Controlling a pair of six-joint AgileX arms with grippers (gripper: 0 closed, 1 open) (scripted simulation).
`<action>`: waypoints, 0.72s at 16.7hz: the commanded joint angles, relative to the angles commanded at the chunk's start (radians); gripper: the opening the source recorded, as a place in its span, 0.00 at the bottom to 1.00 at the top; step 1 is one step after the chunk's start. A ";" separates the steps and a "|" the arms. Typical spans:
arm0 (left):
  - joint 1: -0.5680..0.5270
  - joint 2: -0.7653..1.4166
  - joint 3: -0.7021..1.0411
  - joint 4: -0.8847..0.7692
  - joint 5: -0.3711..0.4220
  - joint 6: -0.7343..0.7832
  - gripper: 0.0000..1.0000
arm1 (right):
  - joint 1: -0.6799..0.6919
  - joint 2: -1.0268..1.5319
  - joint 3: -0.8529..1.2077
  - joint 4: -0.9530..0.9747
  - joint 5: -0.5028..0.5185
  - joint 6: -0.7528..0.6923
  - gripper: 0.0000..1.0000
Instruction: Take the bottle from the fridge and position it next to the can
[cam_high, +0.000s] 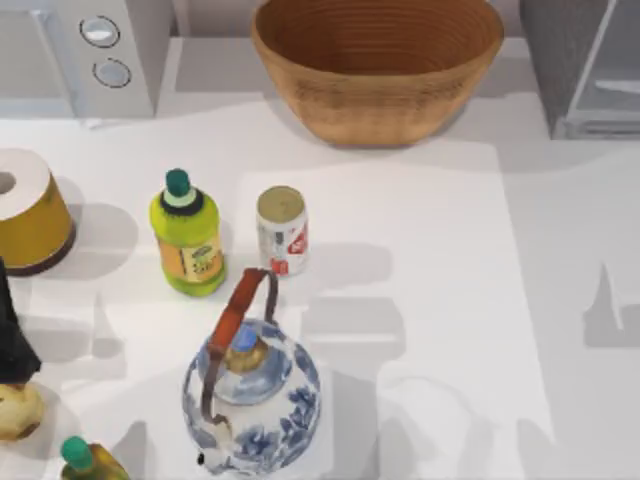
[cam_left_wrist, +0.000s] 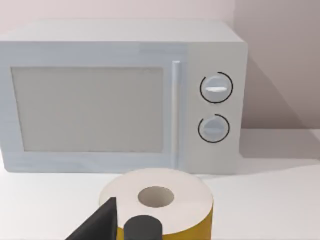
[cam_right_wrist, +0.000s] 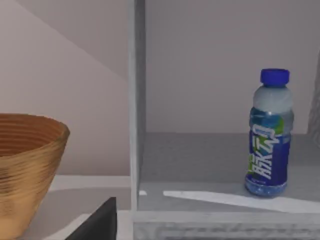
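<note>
One can (cam_high: 282, 231) stands left of centre in the top view, just right of a yellow-green bottle (cam_high: 187, 235); the fridge (cam_high: 588, 66) fills the upper right corner. In the right wrist view, the bottle (cam_right_wrist: 269, 135) stands upright inside the fridge (cam_right_wrist: 136, 125), at right. Whether either gripper is released or clenched, I cannot tell.

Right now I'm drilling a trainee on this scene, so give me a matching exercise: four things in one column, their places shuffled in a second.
1. bottle
2. can
3. basket
4. microwave

A. back left corner of the table
B. on the fridge shelf
C. back middle of the table
D. beside the yellow-green bottle

Pairs: 1-B, 2-D, 3-C, 4-A
</note>
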 joint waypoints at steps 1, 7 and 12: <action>0.000 0.000 0.000 0.000 0.000 0.000 1.00 | -0.012 0.074 0.041 0.046 -0.010 -0.001 1.00; 0.000 0.000 0.000 0.000 0.000 0.000 1.00 | -0.095 0.714 0.341 0.379 -0.083 -0.004 1.00; 0.000 0.000 0.000 0.000 0.000 0.000 1.00 | -0.167 1.335 0.598 0.665 -0.146 -0.008 1.00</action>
